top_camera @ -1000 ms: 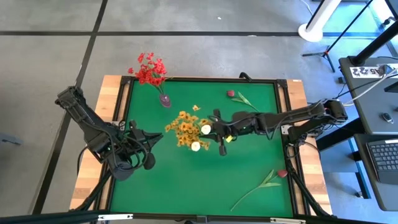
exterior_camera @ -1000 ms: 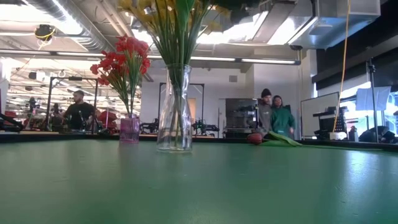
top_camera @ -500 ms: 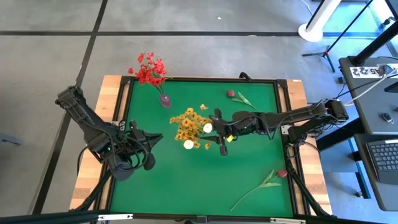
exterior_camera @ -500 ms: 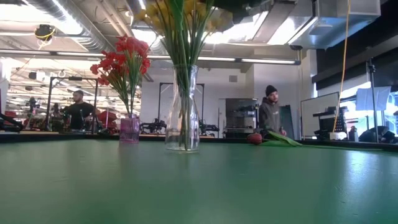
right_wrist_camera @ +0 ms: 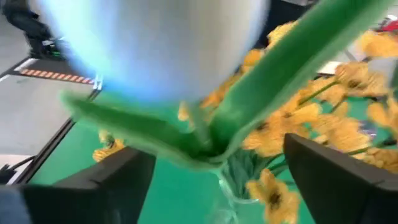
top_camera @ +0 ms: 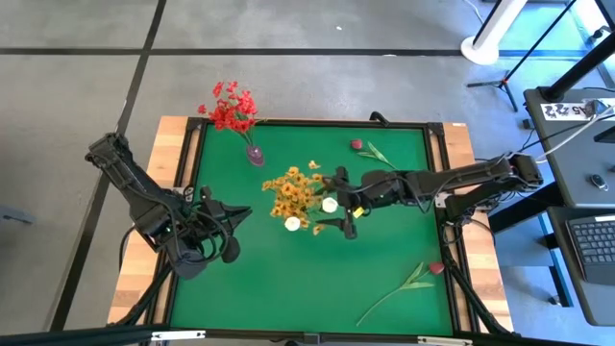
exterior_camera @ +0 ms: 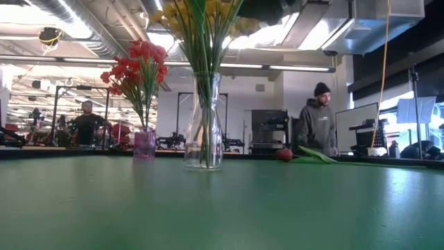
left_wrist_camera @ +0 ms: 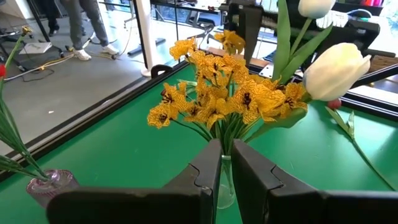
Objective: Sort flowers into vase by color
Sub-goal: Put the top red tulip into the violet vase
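clear vase [exterior_camera: 203,125] slid right; white tulip [top_camera: 330,204] shifted right

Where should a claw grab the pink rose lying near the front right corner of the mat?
Take the dark pink rose at the bare mid-stem, below the leaves, coming straight down with the fingers across the stem. It lies flat and diagonal on the green mat, bud toward the right edge, with clear mat on both sides.

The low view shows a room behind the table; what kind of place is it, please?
Probably a robotics lab or workshop in a large industrial hall. Behind the green table there are exposed ceiling ducts, metal racks and equipment, and a person standing among workstations with a monitor.
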